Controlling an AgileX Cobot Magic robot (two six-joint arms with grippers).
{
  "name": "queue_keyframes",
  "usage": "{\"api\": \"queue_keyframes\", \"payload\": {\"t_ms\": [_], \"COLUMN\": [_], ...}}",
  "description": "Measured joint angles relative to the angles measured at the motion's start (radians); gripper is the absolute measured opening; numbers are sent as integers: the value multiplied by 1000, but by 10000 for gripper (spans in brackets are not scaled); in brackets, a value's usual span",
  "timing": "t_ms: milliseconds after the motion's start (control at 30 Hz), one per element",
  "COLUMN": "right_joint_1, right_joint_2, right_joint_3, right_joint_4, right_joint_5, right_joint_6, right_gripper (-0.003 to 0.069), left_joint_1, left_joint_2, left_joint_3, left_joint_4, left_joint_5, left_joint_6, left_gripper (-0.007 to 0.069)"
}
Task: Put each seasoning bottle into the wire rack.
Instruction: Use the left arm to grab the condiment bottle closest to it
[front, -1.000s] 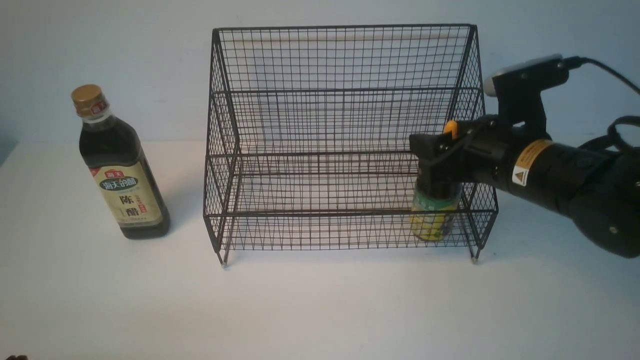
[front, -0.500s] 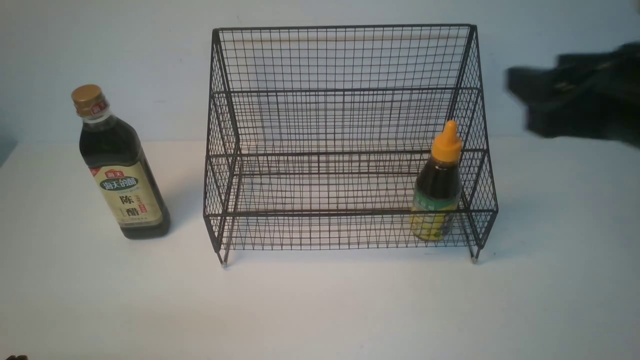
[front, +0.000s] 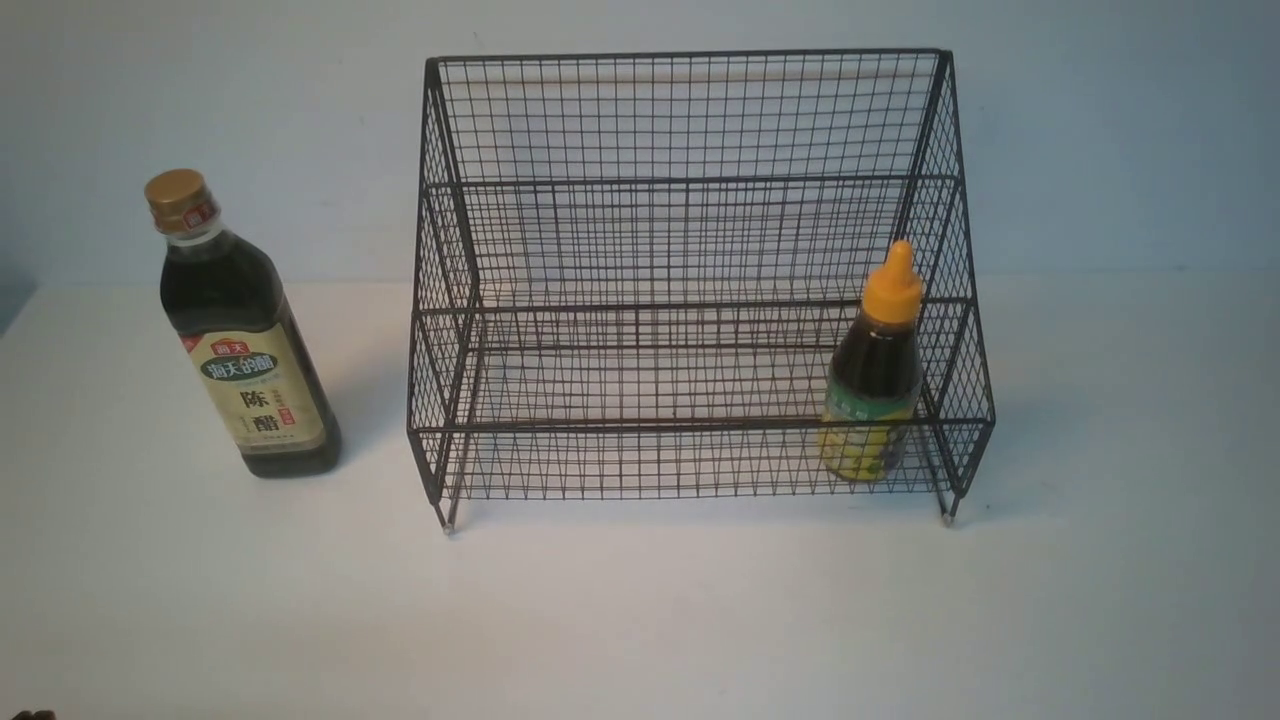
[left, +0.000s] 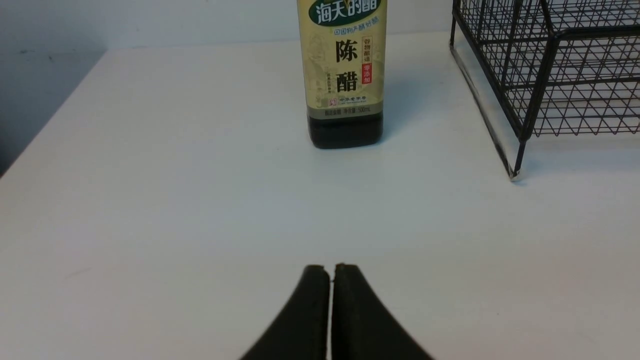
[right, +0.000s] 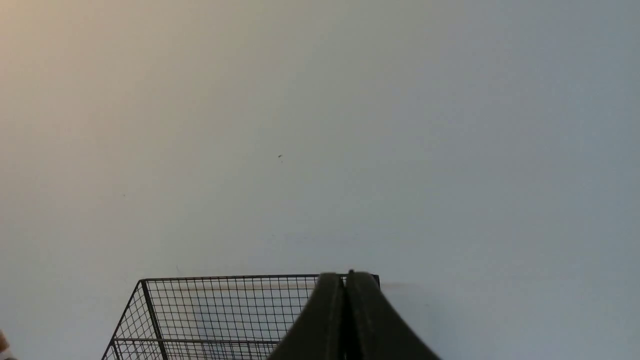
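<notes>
— What has changed?
— The right gripper (right: 345, 281) has released the short bottle (front: 876, 385) and left the front view, its jaws now pressed together and empty. The bottle stands upright at the right end of the wire rack (front: 680, 120), on the lower tier.
— What is left?
— The tall bottle (front: 240, 340), on the table (front: 640, 620) left of the rack. The left gripper (left: 330, 274) faces it with its jaws together, and probably goes next.

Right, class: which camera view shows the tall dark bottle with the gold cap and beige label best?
The front view: the tall dark gold-capped bottle stands whole there, cap to base, left of the black wire rack. The left wrist view crops that bottle to label and base. The right wrist view shows none of it.
</notes>
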Motion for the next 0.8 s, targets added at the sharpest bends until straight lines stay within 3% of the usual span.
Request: {"api": "queue_keyframes", "payload": {"t_ms": [200,533,600,667,800], "right_joint_1": [0,0,0,0,0], "right_joint_2": [-36,-38,-38,-38,-38], "right_joint_3": [0,0,0,0,0], "right_joint_4": [0,26,66,171,309], "right_joint_5": [64,38,31,17,6], "right_joint_6": [3,-20,-63,-208,-377], "right_gripper": [-13,-13,-13,-15,-14], "left_joint_1": [0,0,0,0,0], "left_joint_2": [0,0,0,0,0], "left_joint_3": [0,0,0,0,0], "left_joint_4": [0,0,0,0,0], "left_joint_5": [0,0,0,0,0], "left_joint_6": [0,0,0,0,0], "left_gripper": [-5,-5,-5,-5,-5]}}
